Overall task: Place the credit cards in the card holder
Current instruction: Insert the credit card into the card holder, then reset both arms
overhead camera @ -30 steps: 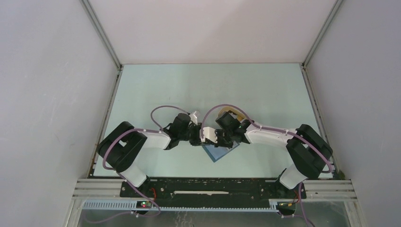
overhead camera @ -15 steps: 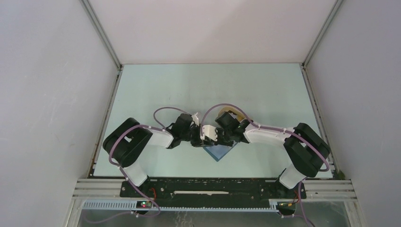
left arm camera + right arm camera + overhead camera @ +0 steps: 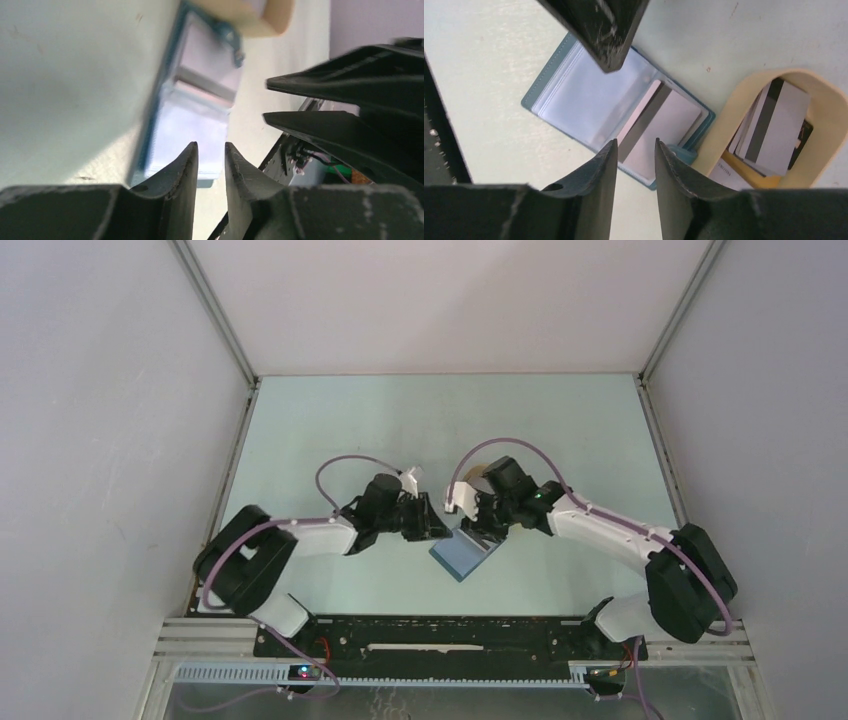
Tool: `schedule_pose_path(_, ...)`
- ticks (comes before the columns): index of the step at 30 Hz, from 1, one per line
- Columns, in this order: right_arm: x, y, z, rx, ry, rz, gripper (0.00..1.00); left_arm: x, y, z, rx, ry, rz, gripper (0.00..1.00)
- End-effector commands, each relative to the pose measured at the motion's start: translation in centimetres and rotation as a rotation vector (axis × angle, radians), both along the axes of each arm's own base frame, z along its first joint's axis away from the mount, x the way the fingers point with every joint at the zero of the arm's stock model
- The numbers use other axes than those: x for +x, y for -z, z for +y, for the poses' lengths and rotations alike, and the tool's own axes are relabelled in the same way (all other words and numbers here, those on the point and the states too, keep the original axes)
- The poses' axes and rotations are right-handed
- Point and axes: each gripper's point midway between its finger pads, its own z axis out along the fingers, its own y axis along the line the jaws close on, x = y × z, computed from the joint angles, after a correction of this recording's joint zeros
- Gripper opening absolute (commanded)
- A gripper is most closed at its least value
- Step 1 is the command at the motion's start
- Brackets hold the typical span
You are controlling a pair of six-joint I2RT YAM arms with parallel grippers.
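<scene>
Teal-blue folding card holder (image 3: 589, 107) open toward near edge of tabletop (image 3: 400, 430), striped whitish-grey card (image 3: 659, 125) on one half; left tool (image 3: 211, 147) and right tool (image 3: 635, 145) parted, empty; best pinch next card (image 3: 779, 125) from beige oval tray (image 3: 824, 100) edgewise.

Soft, even light with faint shadows; the left wrist view is blurred except for the near finger pads.

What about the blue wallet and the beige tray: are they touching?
Touching. In the right wrist view the corner of the wallet meets the wall of the tray, and no gap shows between them.
</scene>
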Motion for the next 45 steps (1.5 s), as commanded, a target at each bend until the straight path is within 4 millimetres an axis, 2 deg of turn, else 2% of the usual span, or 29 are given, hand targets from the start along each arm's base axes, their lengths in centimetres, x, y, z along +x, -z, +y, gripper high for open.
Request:
schedule_pose_path(1, -0.5, -2.3, -1.2, 0.070, -0.003, 0.092, 0.43, 1.3, -5.2, 0.6, -0.027, -0.007, -0.267, 0.32)
schedule_pose_path(6, -1.1, -2.0, -2.4, 0.081, -0.016, 0.163, 0.37, 1.8, -8.6, 2.7, -0.032, -0.065, -0.520, 0.35)
schedule_pose_path(8, -0.2, -1.2, -2.7, 0.054, 0.029, 0.157, 0.31, 2.0, -9.7, 3.4, -0.051, -0.095, -0.601, 0.37)
schedule_pose_path(9, 0.4, -0.8, -2.9, 0.036, 0.071, 0.152, 0.29, 2.0, -10.1, 3.6, -0.059, -0.105, -0.635, 0.41)
schedule_pose_path(13, 2.8, 0.4, -3.9, -0.046, 0.208, 0.125, 0.17, 2.3, -10.3, 4.4, -0.101, -0.159, -0.652, 0.61)
schedule_pose_path(17, 4.6, 1.3, -4.8, -0.092, 0.290, 0.084, 0.15, 2.4, -10.4, 4.9, -0.173, -0.187, -0.637, 0.80)
schedule_pose_path(24, 9.2, 1.4, -7.0, -0.117, 0.504, -0.041, 0.16, 2.1, -10.1, 5.9, -0.191, -0.208, -0.644, 0.92)
schedule_pose_path(28, 10.7, 1.4, -8.0, -0.115, 0.566, -0.071, 0.21, 0.8, -10.7, 5.2, -0.177, -0.181, -0.711, 0.97)
schedule_pose_path(32, 10.2, 1.3, -7.7, -0.083, 0.544, -0.035, 0.30, -0.9, -10.8, 3.7, -0.078, -0.123, -0.794, 1.00)
schedule_pose_path(34, 9.4, 0.4, -7.0, -0.043, 0.498, -0.014, 0.34, -1.5, -11.0, 3.4, -0.009, -0.109, -0.857, 1.00)
schedule_pose_path(38, 5.8, -1.7, -4.6, 0.062, 0.293, 0.089, 0.41, -2.9, -12.1, 3.2, 0.044, -0.099, -0.966, 1.00)
schedule_pose_path(41, 3.3, -3.4, -3.4, 0.147, 0.172, 0.140, 0.46, -4.0, -12.7, 3.1, -0.008, -0.067, -1.007, 1.00)
schedule_pose_path(43, 2.6, -3.8, -3.0, 0.175, 0.142, 0.170, 0.51, -4.0, -12.2, 3.7, -0.028, -0.119, -0.942, 1.00)
schedule_pose_path(45, 2.4, -3.2, -3.0, 0.162, 0.154, 0.200, 0.56, -3.2, -10.8, 5.0, -0.025, -0.244, -0.830, 1.00)
